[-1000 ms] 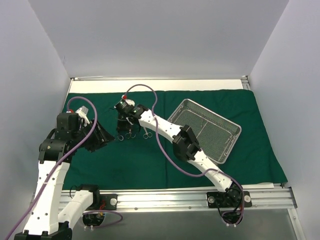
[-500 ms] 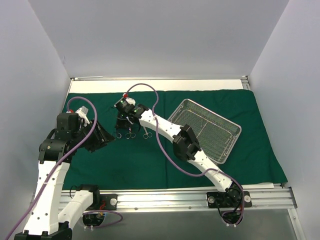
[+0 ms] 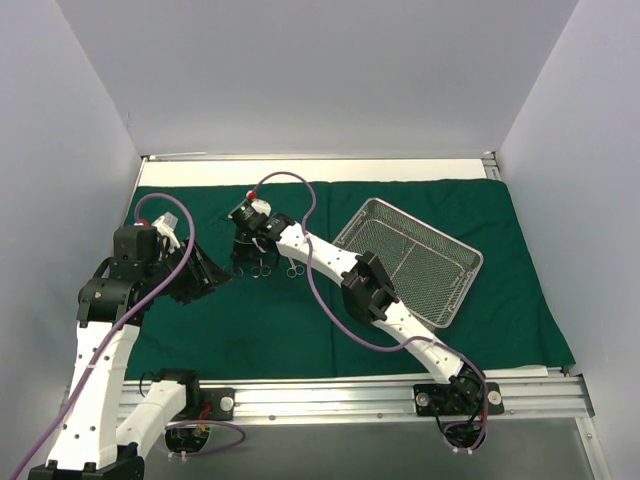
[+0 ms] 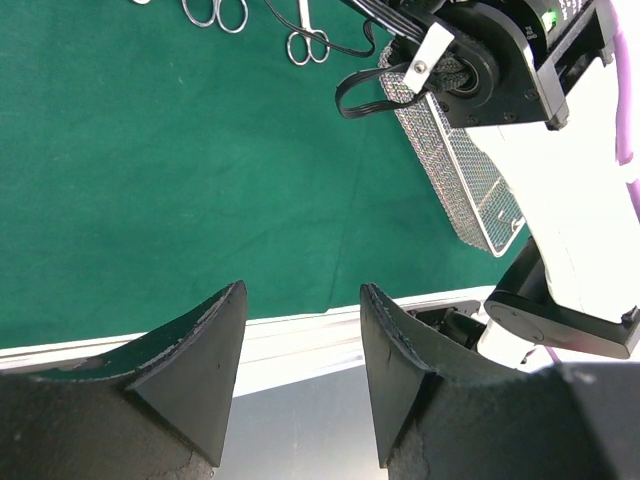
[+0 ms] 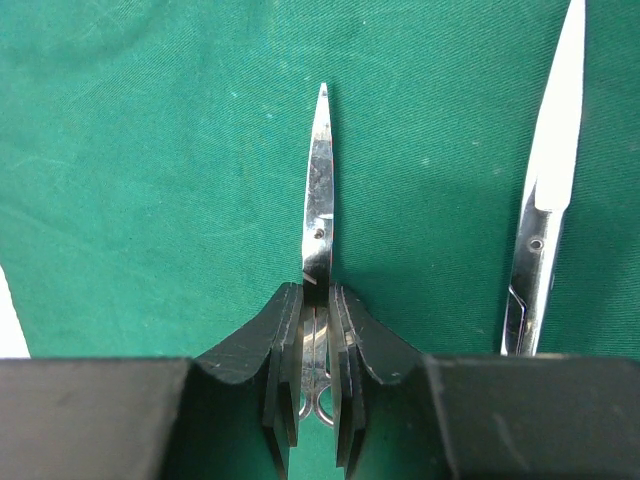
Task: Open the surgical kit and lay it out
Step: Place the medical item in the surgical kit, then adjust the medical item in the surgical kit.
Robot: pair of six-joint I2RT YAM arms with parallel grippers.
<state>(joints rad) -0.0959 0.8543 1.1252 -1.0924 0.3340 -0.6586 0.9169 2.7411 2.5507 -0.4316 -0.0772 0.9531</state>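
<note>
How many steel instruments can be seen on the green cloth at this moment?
3 instruments surely: one clamped in the right gripper, one lying just beside it, one further toward the mesh tray. The gripper may hide others.

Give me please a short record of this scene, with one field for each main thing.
base: green drape spread flat
container: wire-mesh tray on the drape, right side, no instrument seen inside
left arm: left tool open, holding nothing
right arm: right tool shut on scissors, blades pointing forward
loose: second instrument lying on the drape beside the scissors
</note>
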